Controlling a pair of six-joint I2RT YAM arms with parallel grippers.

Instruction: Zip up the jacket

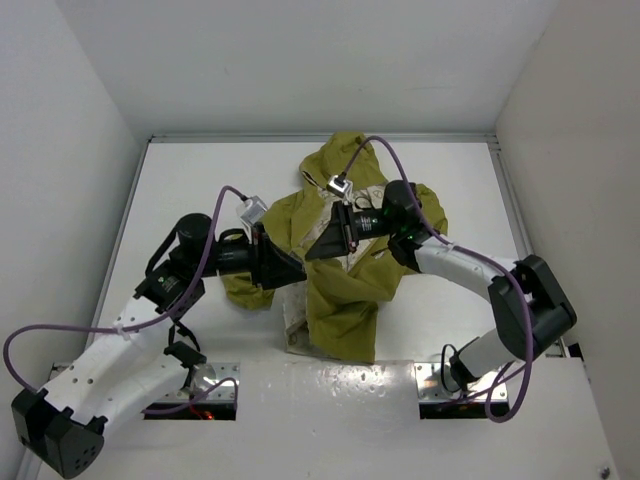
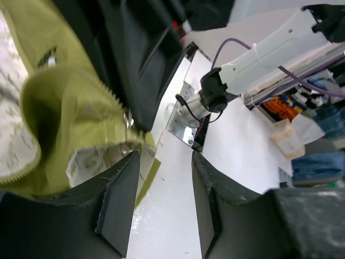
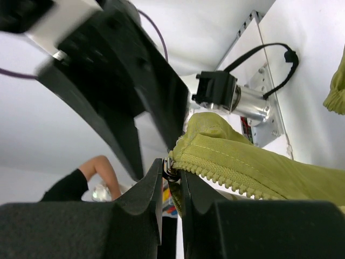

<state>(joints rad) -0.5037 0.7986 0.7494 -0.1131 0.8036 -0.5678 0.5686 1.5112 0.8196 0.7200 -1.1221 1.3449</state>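
Observation:
The olive-green jacket (image 1: 350, 300) lies bunched in the middle of the white table, its cream lining showing at the lower left edge. My right gripper (image 1: 312, 250) is shut on the metal zipper slider (image 3: 171, 171), holding up the jacket's front edge (image 3: 242, 156) with its row of zipper teeth. My left gripper (image 1: 298, 272) sits just left of the right one, facing it. In the left wrist view it (image 2: 165, 162) is open and empty, with the jacket's zipper edge and lining (image 2: 59, 91) beside its left finger (image 2: 116, 199).
Two metal base plates (image 1: 200, 385) (image 1: 450, 380) sit at the table's near edge. White walls enclose the table on three sides. A person's arm (image 3: 91, 172) shows beyond the table in the right wrist view.

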